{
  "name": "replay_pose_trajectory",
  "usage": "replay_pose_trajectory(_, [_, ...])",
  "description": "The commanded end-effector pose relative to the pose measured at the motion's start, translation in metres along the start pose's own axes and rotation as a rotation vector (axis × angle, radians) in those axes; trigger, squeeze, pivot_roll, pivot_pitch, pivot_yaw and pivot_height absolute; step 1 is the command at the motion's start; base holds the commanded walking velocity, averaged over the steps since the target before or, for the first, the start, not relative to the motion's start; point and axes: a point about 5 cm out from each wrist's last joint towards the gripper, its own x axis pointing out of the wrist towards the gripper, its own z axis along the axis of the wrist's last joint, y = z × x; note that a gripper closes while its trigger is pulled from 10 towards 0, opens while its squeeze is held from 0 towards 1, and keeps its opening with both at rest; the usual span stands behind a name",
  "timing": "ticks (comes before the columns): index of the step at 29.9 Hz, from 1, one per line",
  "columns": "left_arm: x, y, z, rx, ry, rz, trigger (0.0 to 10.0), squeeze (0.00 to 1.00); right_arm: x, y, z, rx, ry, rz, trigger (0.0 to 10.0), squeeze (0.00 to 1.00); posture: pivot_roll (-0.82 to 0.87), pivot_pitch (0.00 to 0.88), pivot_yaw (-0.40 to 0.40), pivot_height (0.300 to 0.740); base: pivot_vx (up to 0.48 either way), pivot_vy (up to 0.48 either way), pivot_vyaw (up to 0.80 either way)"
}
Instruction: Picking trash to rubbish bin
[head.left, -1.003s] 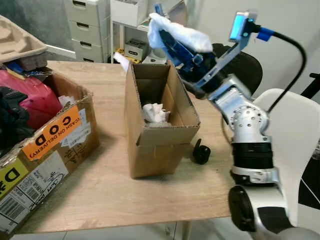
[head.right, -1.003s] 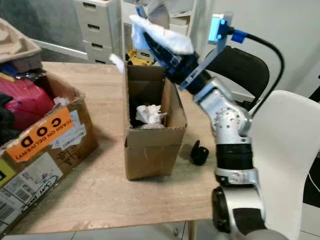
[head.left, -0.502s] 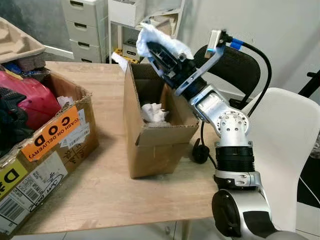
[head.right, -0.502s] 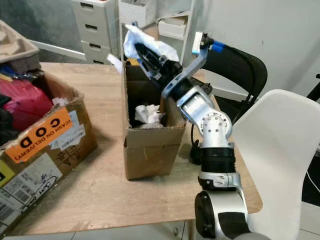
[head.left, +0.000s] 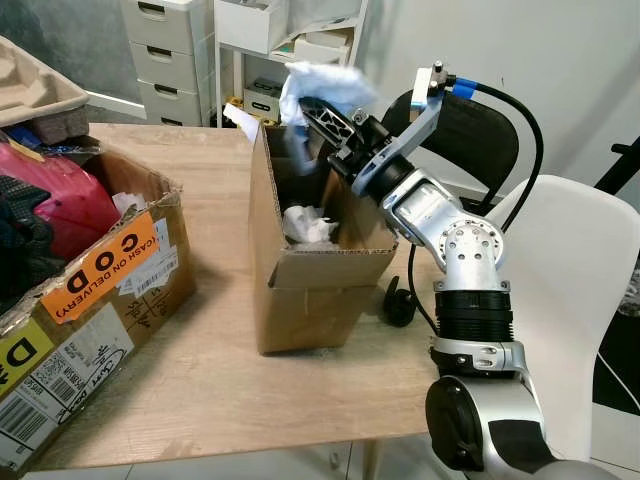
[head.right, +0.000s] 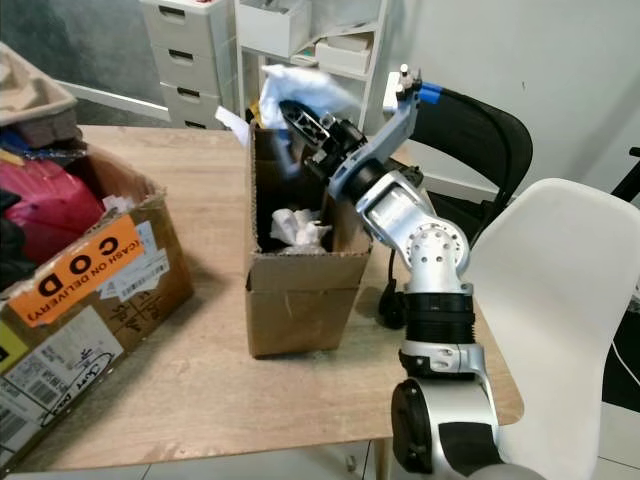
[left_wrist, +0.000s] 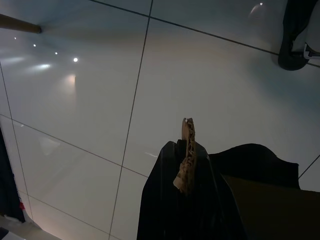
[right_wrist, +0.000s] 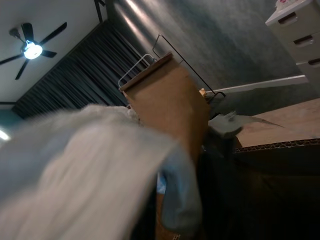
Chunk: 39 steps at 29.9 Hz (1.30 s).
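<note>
- Tissue wad (head.left: 322, 82), white and crumpled, sits in the right end effector (head.left: 318, 118) above the far rim of the upright cardboard box (head.left: 310, 290); the black fingers are pinching it, and it looks blurred in both eye views.
- Right wrist view: the same white wad (right_wrist: 85, 170) is a smear across the near frame, with the box's brown flap (right_wrist: 167, 107) behind it.
- Inside the box lies another crumpled white paper (head.left: 308, 224), low against the near wall.
- The box stands open-topped near the middle of the wooden desk (head.left: 210, 370), with a small black object (head.left: 401, 303) just beside its right wall.
- At the left edge of the desk is a larger carton (head.left: 95, 300) with an orange label, holding a red item (head.left: 55, 205) and dark clutter.
- A white chair (head.left: 575, 300) stands to the right; white drawers (head.left: 170, 45) stand on the far side.
- Left end effector (left_wrist: 187, 165), over pale floor tiles (left_wrist: 100, 100), is pressed together on a thin brown cardboard scrap (left_wrist: 186, 155).
</note>
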Motion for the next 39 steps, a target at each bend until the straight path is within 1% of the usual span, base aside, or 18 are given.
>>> replay_pose_trajectory(1, [-0.001,-0.008,-0.006,0.009,0.019,-0.019,10.0,0.0,0.0,0.001,0.0,-0.05,0.03,-0.015,10.0,0.85,0.03,0.104,-0.082,0.74,0.0,0.0,0.0])
replay_pose_trajectory(2, [-0.001,-0.008,-0.006,0.009,0.019,-0.019,10.0,0.0,0.0,0.001,0.0,-0.05,0.03,-0.015,10.0,0.85,0.03,0.104,-0.082,0.74,0.0,0.0,0.0])
replay_pose_trajectory(3, [-0.001,-0.008,-0.006,0.009,0.019,-0.02,10.0,0.0,0.001,0.002,0.001,-0.055,0.028,-0.021,10.0,0.49,0.03,0.104,-0.082,0.74,0.0,0.0,0.0])
replay_pose_trajectory(5, [-0.001,-0.008,-0.006,0.009,0.019,-0.02,10.0,0.0,0.001,0.002,0.001,-0.055,0.028,-0.021,10.0,0.49,0.03,0.104,-0.082,0.74,0.0,0.0,0.0])
replay_pose_trajectory(6, [-0.001,-0.008,-0.006,0.009,0.019,-0.02,10.0,0.0,0.001,0.002,0.002,-0.057,0.026,-0.021,10.0,0.13,0.03,0.103,-0.081,0.74,0.0,0.0,0.0])
replay_pose_trajectory(7, [-0.001,-0.008,-0.006,0.009,0.019,-0.02,10.0,0.0,0.001,0.002,0.002,-0.057,0.026,-0.021,10.0,0.13,0.03,0.103,-0.081,0.74,0.0,0.0,0.0])
replay_pose_trajectory(8, [-0.001,-0.008,-0.007,0.01,0.02,-0.02,10.0,0.0,0.001,0.003,0.002,-0.061,0.025,-0.02,10.0,0.0,0.03,0.104,-0.079,0.74,0.0,0.0,0.0])
replay_pose_trajectory(14, [-0.001,-0.007,-0.008,0.014,0.023,-0.019,10.0,0.0,-0.001,0.003,0.003,-0.142,0.061,-0.04,10.0,0.0,0.03,0.105,-0.075,0.74,0.0,0.0,0.0])
replay_pose_trajectory(19, [-0.001,-0.007,-0.009,0.018,0.025,-0.021,10.0,0.0,-0.004,0.0,0.008,-0.317,0.1,-0.099,10.0,0.0,0.03,0.105,-0.073,0.74,0.0,0.0,0.0])
replay_pose_trajectory(20, [-0.001,-0.007,-0.009,0.018,0.025,-0.021,10.0,0.0,-0.004,0.0,0.008,-0.317,0.1,-0.099,10.0,0.0,0.03,0.105,-0.073,0.74,0.0,0.0,0.0])
replay_pose_trajectory(22, [-0.001,-0.008,-0.009,0.019,0.026,-0.022,10.0,0.0,-0.005,-0.002,0.015,-0.397,0.107,-0.125,10.0,0.0,0.03,0.104,-0.072,0.74,0.0,0.0,0.0])
replay_pose_trajectory(23, [-0.001,-0.008,-0.009,0.019,0.026,-0.022,10.0,0.0,-0.005,-0.002,0.015,-0.397,0.107,-0.125,10.0,0.0,0.03,0.104,-0.072,0.74,0.0,0.0,0.0])
replay_pose_trajectory(26, [-0.001,-0.007,-0.009,0.021,0.026,-0.022,10.0,0.0,-0.008,-0.002,0.029,-0.516,0.1,-0.151,10.0,0.0,0.02,0.105,-0.072,0.74,0.0,0.0,0.0])
replay_pose_trajectory(32, [-0.001,-0.007,-0.009,0.022,0.026,-0.022,10.0,0.0,-0.01,-0.001,0.042,-0.558,0.061,-0.157,10.0,0.0,0.02,0.103,-0.073,0.74,0.0,0.0,0.0])
replay_pose_trajectory(33, [-0.001,-0.007,-0.009,0.023,0.026,-0.023,10.0,0.0,-0.011,0.001,0.05,-0.575,0.024,-0.148,0.0,0.0,0.02,0.101,-0.075,0.74,0.0,0.0,0.0])
replay_pose_trajectory(34, [-0.001,-0.007,-0.009,0.023,0.026,-0.023,10.0,0.0,-0.011,0.001,0.05,-0.575,0.024,-0.148,0.0,0.0,0.02,0.101,-0.075,0.74,0.0,0.0,0.0])
replay_pose_trajectory(35, [-0.001,-0.008,-0.009,0.024,0.026,-0.025,10.0,0.0,-0.011,0.01,0.061,-0.591,-0.046,-0.089,0.0,0.0,0.02,0.099,-0.077,0.74,0.0,0.0,0.0])
replay_pose_trajectory(39, [-0.001,-0.009,-0.008,0.025,0.024,-0.029,10.0,0.0,-0.01,0.016,0.066,-0.6,-0.067,-0.034,0.0,0.0,0.02,0.095,-0.08,0.74,0.0,0.0,0.0])
